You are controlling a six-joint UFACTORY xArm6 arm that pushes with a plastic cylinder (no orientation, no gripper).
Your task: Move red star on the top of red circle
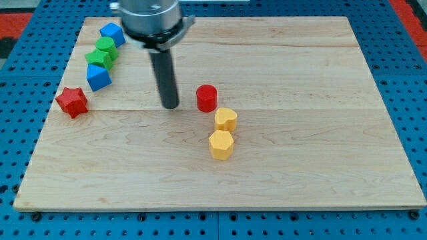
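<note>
The red star [73, 101] lies near the left edge of the wooden board [300, 167]. The red circle, a short cylinder [207, 98], stands near the board's middle. My tip [171, 105] rests on the board between them, a short way to the left of the red circle and well to the right of the red star. It touches neither block.
A yellow heart [226, 119] and a yellow hexagon [221, 144] sit just below the red circle. At the upper left, a blue block [112, 33], two green blocks [106, 47] [99, 59] and another blue block [98, 77] form a diagonal row above the red star.
</note>
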